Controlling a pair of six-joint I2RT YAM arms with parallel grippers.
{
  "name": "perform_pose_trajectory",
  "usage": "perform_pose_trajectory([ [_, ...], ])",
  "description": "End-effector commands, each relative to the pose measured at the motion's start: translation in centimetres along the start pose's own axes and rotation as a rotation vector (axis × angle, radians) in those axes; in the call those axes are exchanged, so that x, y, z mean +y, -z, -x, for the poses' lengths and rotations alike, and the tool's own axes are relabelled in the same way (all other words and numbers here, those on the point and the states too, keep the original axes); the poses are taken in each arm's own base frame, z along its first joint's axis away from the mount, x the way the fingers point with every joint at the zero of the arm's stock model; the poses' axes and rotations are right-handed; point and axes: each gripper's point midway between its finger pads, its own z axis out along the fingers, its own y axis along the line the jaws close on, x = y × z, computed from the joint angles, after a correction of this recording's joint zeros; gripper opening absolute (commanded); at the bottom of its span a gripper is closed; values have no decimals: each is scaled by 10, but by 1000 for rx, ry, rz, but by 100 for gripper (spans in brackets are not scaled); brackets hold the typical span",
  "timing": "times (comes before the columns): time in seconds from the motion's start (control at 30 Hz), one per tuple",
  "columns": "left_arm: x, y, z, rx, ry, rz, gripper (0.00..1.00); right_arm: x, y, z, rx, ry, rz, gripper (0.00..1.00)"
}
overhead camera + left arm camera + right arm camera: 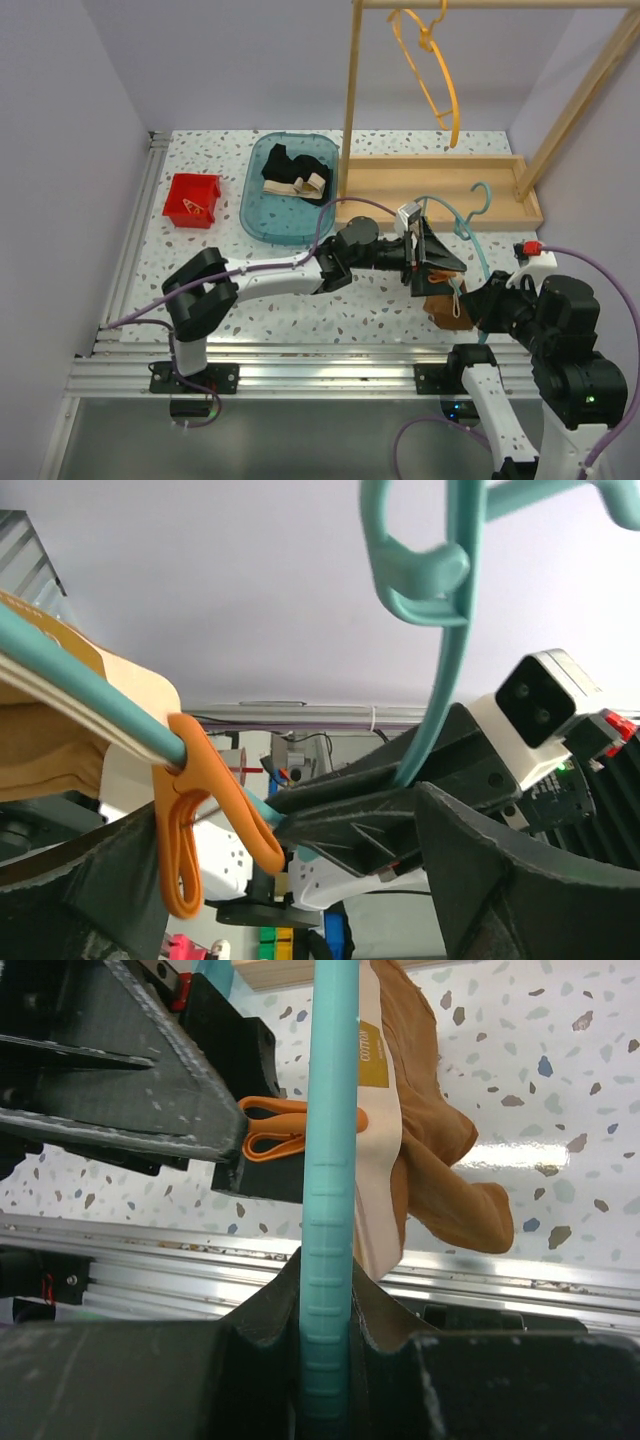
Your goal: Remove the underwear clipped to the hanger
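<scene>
Your right hand point(325, 1305) clamps the teal hanger point(330, 1110) at 4 o'clock on the bench point(220, 290), brown underwear point(440, 1160) dangling; your open left hand point(430, 262), straddling the orange clip point(285, 1130), may squeeze off-centre and twist the hanger loose.

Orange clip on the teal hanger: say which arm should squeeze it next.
Left. The left gripper is open at the orange clip, while the right gripper is shut on the teal hanger, steadying it.

text: "COTTO…", vertical | on: mustard tag point(372, 1055) | tag sits on: rust-brown underwear point(440, 1150) | other text: none legible
</scene>
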Motion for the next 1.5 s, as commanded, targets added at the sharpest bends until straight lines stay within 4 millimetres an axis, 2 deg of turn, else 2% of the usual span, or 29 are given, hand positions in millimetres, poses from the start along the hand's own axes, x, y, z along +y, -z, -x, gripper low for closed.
perform_pose_trajectory([
  [0.0,-10,-8,0,43,-13,-36,91,7,2,8,-29,39,39,0],
  [0.03,-9,-8,0,46,-15,-36,87,6,2,9,-30,38,33,0],
  [0.07,-9,-7,-2,55,-21,-43,78,6,3,10,-33,41,32,0],
  [0.13,-6,-4,-4,57,-20,-48,66,5,2,11,-35,43,29,0],
  [0.17,-8,-3,-6,63,-26,-63,53,5,2,11,-36,44,31,0],
  [0.23,-7,-1,-8,72,-25,-66,36,5,1,12,-38,42,30,0],
  [0.27,-4,1,-10,78,-26,-64,16,5,1,13,-40,42,24,0],
  [0.33,-5,4,-12,81,-28,-66,0,4,1,14,-46,41,19,0],
  [0.4,-4,8,-16,91,-39,-77,0,1,1,16,-48,41,3,0],
  [0.53,-18,22,-22,94,-100,-121,0,-10,1,20,-49,32,-66,0],
  [0.6,-12,27,-20,77,-121,-77,0,-21,2,21,-49,18,-137,0],
  [0.63,-22,35,-17,61,-151,-81,0,-24,2,20,-44,15,-154,0],
  [0.7,-9,46,-12,35,-181,-16,0,-29,3,22,-46,7,-185,0],
  [0.73,-21,59,-5,5,-211,-16,0,-31,3,23,-50,2,-197,0],
  [0.77,-3,69,4,-26,-225,58,0,-30,2,23,-51,-1,-194,0],
  [0.8,1,79,10,-50,-238,94,0,-30,2,24,-56,-3,-192,0],
  [0.83,-9,99,28,-108,-327,114,0,-27,2,26,-64,-10,-180,0],
  [0.87,8,114,40,-151,-306,226,0,-26,1,26,-65,-12,-171,0],
  [0.9,12,128,52,-189,-327,282,0,-24,1,27,-65,-15,-164,0],
  [0.93,5,153,75,-271,-360,319,0,-23,1,27,-65,-16,-158,0],
  [0.97,22,176,87,-305,-382,447,0,-21,1,27,-64,-18,-149,0],
  [1.0,26,193,99,-343,-389,504,0,-20,1,27,-63,-17,-141,0],
  [1.03,29,224,120,-409,-420,584,0,-17,1,26,-65,-16,-123,0],
  [1.1,33,261,149,-498,-421,673,0,-16,2,26,-65,-13,-118,0],
  [1.2,35,292,172,-533,-438,759,0,-16,3,24,-60,-10,-115,0],
  [1.27,27,308,182,-575,-474,814,0,-15,6,26,-68,-8,-115,0],
  [1.37,25,360,203,-720,-444,901,0,-14,8,26,-73,-5,-110,0],
  [1.4,23,392,215,-801,-407,917,0,-13,8,26,-72,-5,-105,0],
  [1.47,21,426,226,-875,-381,942,0,-12,9,26,-73,-5,-100,0],
])
